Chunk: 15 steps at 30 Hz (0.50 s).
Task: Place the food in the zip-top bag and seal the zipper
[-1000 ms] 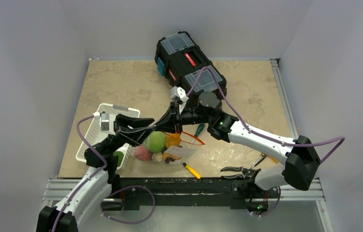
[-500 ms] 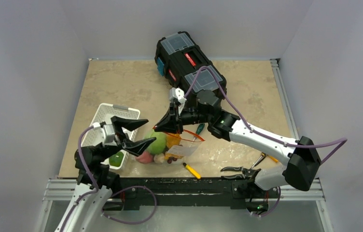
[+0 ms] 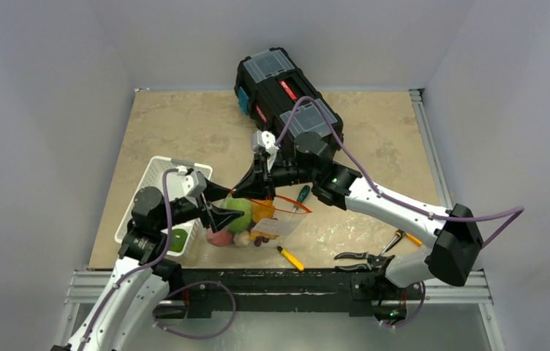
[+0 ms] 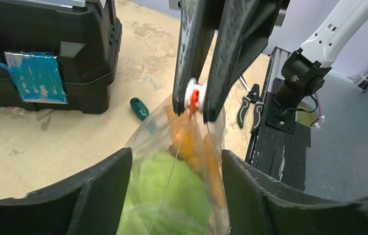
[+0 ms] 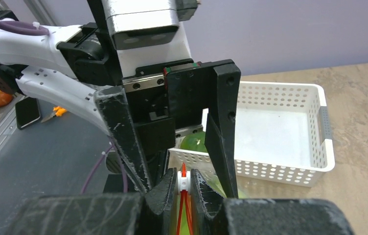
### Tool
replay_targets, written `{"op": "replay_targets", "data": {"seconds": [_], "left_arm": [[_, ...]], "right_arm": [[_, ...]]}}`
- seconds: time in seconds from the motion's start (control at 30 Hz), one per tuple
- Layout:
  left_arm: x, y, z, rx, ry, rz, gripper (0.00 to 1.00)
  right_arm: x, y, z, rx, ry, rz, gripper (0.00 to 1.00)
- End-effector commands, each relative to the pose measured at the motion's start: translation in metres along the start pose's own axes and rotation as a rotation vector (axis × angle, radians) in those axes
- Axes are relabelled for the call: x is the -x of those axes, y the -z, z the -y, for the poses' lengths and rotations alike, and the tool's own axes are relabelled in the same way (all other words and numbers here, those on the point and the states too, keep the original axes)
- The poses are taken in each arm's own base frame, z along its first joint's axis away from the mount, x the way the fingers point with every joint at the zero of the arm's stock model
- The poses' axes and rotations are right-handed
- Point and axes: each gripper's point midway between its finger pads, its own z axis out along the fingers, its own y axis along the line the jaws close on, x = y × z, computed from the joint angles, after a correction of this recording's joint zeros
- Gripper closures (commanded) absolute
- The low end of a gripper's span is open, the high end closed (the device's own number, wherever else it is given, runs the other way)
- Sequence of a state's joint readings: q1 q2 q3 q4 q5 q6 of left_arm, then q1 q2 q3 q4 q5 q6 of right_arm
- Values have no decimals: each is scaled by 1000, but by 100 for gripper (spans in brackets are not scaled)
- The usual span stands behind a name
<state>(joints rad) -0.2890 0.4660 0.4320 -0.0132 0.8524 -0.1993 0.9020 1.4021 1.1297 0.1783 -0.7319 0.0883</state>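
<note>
Nearest on the tabletop [image 3: 184, 124] lie a yellow screwdriver [image 3: 291, 258] and pliers [image 3: 362, 257], with the bag [image 3: 278, 228] just beyond, holding the cabbage [image 4: 167, 196] and carrots [image 4: 192, 142]; a peach [image 3: 217, 235] and grapes [image 3: 257, 240] sit at its near edge. The left fingers [image 4: 101, 191] stand spread on either side of the bag's green end, and the right fingers [image 4: 231, 49] are pinched together on the white tab [image 5: 182, 183] of the zipper [image 4: 192, 102] above it. A white basket [image 5: 270, 169] left of the bag holds one green fruit [image 3: 178, 239]; a green screwdriver [image 4: 139, 107] and, farthest, the black toolbox [image 3: 287, 91] lie behind.
</note>
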Motion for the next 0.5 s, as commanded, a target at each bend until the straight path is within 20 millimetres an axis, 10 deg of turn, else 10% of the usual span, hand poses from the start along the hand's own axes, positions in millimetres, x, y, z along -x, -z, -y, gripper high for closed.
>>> {"op": "replay_targets", "data": {"seconds": [0.0, 0.17, 0.47], "left_arm": [[29, -9, 10, -99, -52, 62, 41], [30, -12, 5, -83, -26, 70, 100], [28, 4, -11, 107, -51, 151, 100]], "right_arm": [[38, -1, -6, 48, 88, 75, 100], [23, -4, 0, 33, 69, 28, 100], [-27, 25, 32, -219, 106, -100, 93]]}}
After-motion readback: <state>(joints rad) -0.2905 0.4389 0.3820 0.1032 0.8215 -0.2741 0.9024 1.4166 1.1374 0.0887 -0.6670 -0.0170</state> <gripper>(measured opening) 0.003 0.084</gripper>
